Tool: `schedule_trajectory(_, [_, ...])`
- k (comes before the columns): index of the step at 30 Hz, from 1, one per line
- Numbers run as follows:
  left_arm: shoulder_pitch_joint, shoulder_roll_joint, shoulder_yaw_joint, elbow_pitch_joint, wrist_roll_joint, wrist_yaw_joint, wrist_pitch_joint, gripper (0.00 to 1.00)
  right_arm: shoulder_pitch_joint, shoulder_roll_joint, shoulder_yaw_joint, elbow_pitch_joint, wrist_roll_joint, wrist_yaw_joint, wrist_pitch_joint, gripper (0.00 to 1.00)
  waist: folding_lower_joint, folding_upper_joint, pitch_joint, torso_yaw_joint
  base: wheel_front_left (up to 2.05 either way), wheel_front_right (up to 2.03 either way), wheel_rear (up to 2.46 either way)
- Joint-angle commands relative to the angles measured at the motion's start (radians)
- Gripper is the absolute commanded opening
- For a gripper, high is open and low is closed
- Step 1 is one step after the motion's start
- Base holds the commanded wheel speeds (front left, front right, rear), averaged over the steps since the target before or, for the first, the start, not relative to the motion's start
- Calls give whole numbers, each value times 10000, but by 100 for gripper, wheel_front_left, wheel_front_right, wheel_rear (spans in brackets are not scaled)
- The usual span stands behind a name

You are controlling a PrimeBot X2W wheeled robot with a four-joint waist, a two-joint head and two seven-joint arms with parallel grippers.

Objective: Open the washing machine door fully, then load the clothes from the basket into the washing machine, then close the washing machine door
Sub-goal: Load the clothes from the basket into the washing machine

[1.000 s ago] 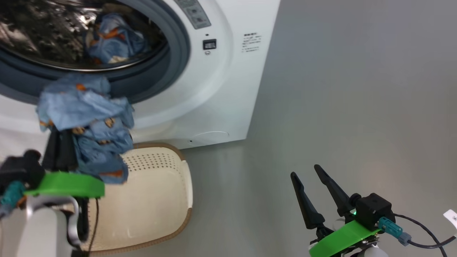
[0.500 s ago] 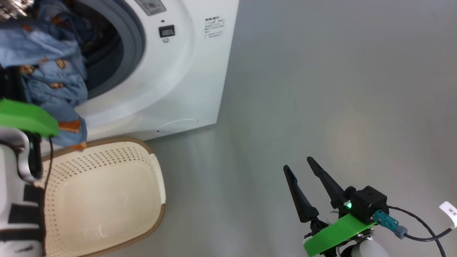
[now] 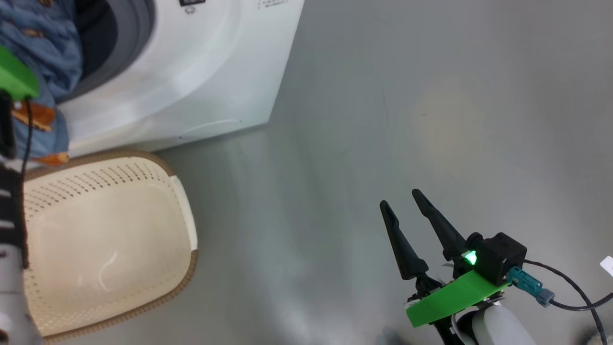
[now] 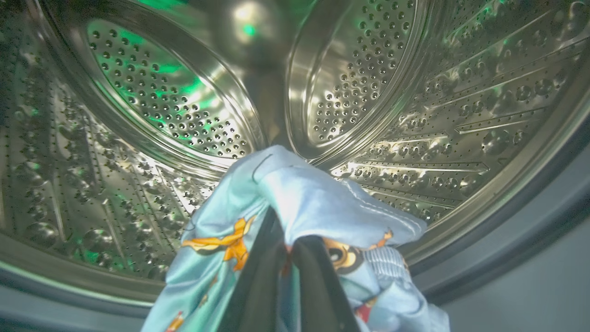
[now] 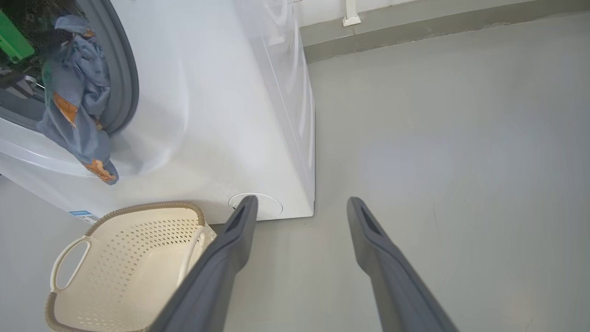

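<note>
At the mouth of the big white front-loading washing machine (image 3: 191, 72), up at eleven o'clock in the head view, the left gripper (image 4: 288, 251) has its two dark fingers clamped tight on one soft blue garment printed with orange figures (image 4: 313, 203). Seen along that wrist, the pinched cloth sits just inside the perforated steel drum (image 4: 415, 115), bunched over the fingertips. From the right wrist view its tail hangs toward six o'clock, beside the grey rubber gasket (image 5: 126, 69) and down the white front panel. One small cream plastic basket with perforated sides and a brown woven-look rim (image 3: 184, 211) stands on the grey floor (image 3: 383, 96) at eight o'clock, just in front of the machine. The right gripper (image 3: 400, 199) hovers at five o'clock, well apart from both, its two fingers spread wide above the floor.
</note>
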Motion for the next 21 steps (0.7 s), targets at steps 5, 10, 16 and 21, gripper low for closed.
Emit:
schedule_trajectory(5, [-1274, 519, -124, 382, 54, -84, -70, 0, -171, 47, 187, -314, 229, 16, -48, 100, 0, 0, 1115, -130, 0, 0, 0])
schedule_trajectory(10, [-1955, 594, -375, 758, 199, -122, -225, 0, -263, 47, 198, -370, 283, 16, -48, 100, 0, 0, 1471, -151, 0, 0, 0])
schedule_trajectory(16, [-2785, 720, -708, 1198, 502, -37, -811, 0, -322, 47, 337, -354, 340, 16, -48, 100, 0, 0, 1785, -149, 0, 0, 0])
schedule_trajectory(21, [-3269, 930, -962, 1039, 897, 246, -1233, 0, -328, 47, 478, -307, 421, 16, -48, 100, 0, 0, 1886, -201, 0, 0, 0])
